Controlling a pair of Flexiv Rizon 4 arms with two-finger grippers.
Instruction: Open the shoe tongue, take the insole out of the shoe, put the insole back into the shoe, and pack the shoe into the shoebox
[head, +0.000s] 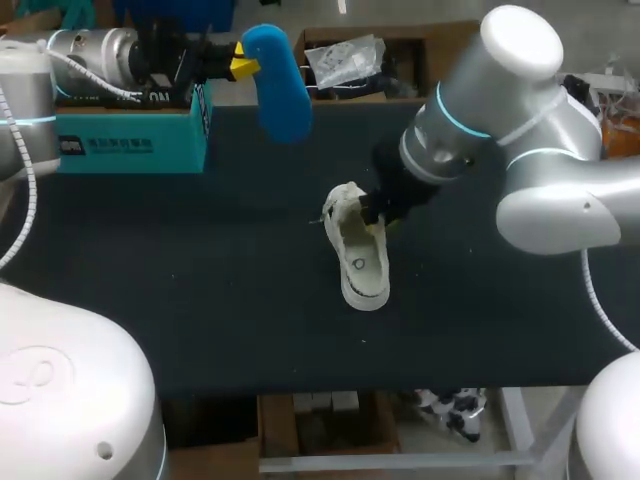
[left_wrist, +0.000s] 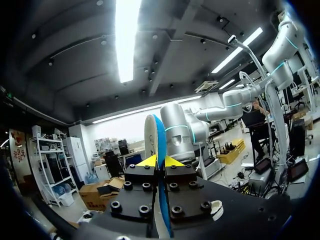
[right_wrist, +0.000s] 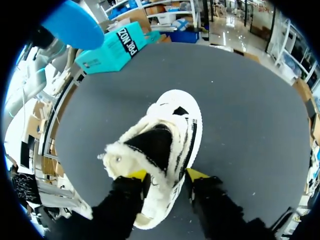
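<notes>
The teal shoebox (head: 130, 135) stands on the dark worktop (head: 200, 280), well apart from the shoe (head: 358, 250), to its left and on its far side. Just beside the box, also left of the shoe and well above the worktop, our left claw (head: 240, 62) is pressed on the blue insole (head: 275, 80). In the left wrist view the two yellow tips of this claw (left_wrist: 161, 161) pinch the insole (left_wrist: 155, 135) on its two flat faces, and the insole stands on its edge out ahead of them. So the insole is out of the shoe and in the air, not touching it.

The white shoe lies near the middle of the worktop with its opening upward. Our right claw (head: 378, 222) is at its right side. In the right wrist view this claw (right_wrist: 167, 175) has one finger on each side of the rear part of the shoe (right_wrist: 167, 135), against the fluffy lining and the outer wall, but it is opening and letting go of the shoe.

We think the step in hand is putting the insole back. The next move calls for bringing the insole over the opening, turning it flat along the shoe, and sliding its front end under the tongue. The packing into the shoebox is not yet done.
</notes>
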